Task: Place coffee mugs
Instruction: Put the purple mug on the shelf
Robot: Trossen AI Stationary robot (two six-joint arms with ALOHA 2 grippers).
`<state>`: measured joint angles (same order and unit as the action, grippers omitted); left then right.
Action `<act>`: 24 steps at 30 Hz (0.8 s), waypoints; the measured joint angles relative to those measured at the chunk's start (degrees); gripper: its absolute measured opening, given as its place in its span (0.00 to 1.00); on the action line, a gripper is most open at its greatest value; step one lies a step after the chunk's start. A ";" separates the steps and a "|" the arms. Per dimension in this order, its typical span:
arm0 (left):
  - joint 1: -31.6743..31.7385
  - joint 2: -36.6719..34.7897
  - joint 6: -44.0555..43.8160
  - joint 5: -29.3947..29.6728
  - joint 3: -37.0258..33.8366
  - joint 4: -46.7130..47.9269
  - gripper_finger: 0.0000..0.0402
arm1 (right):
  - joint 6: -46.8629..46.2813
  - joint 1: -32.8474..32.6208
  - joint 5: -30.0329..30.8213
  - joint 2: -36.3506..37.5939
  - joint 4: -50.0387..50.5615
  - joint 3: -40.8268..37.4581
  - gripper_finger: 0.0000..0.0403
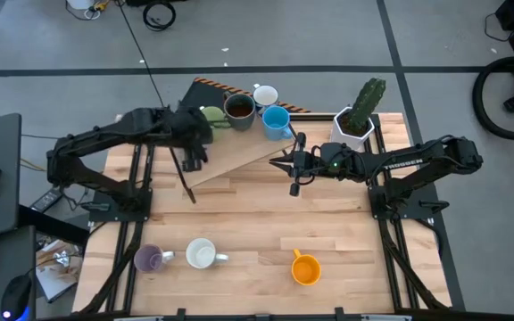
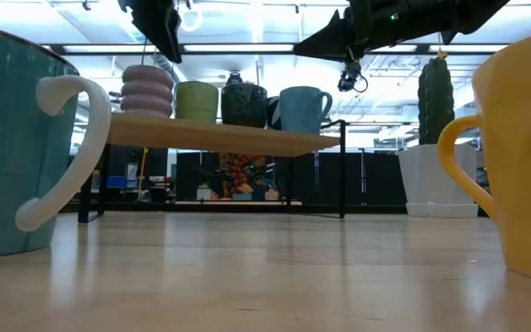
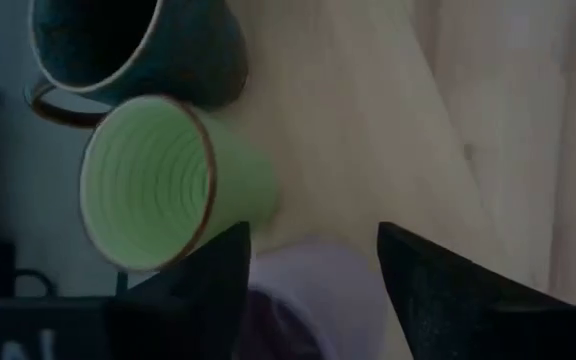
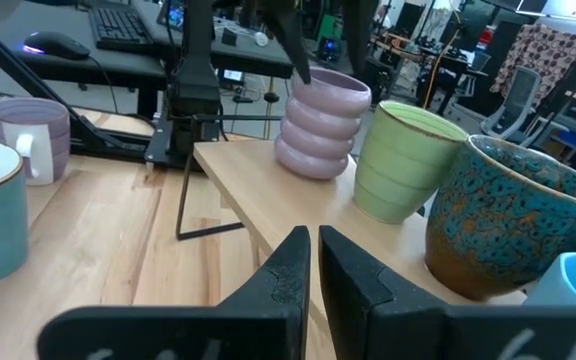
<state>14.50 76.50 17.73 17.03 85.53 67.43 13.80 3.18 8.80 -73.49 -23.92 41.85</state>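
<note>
A raised wooden shelf (image 1: 239, 152) stands at the table's far side. On it rest, on their bases, a ribbed purple mug (image 4: 320, 122), a green mug (image 1: 212, 116), a dark brown mug (image 1: 239, 109), a white mug (image 1: 265, 95) and a blue mug (image 1: 277, 122). My left gripper (image 3: 313, 260) hangs open just over the purple mug (image 3: 313, 295), one finger to each side, and hides it in the high view. My right gripper (image 1: 281, 163) hovers shut beside the shelf's right end, holding nothing.
Near the table's front edge stand a second purple mug (image 1: 150, 259), a mug that is white inside and teal outside (image 1: 202, 255), and an orange mug (image 1: 305, 269). A white pot with a cactus (image 1: 357, 120) stands at the far right. Bare wood lies between shelf and front mugs.
</note>
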 joint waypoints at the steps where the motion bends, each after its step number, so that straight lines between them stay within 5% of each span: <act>1: -1.21 0.45 -1.85 1.71 -0.47 -0.96 0.55 | -0.03 0.00 0.00 0.00 0.05 0.01 0.08; 6: -6.92 1.66 -8.93 11.06 -1.33 -2.59 0.48 | -0.20 0.00 0.00 0.00 0.02 0.00 0.08; 16: -19.64 3.94 -18.10 17.24 -8.29 -2.37 0.39 | -0.61 0.00 -0.02 0.00 0.39 0.00 0.08; 24: -22.31 9.93 -29.05 21.98 -11.82 2.91 0.34 | -0.83 -0.02 0.00 0.00 0.43 0.02 0.08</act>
<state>-7.81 86.43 -11.32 39.01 73.71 70.34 12.97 3.16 8.80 -73.49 -23.49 41.86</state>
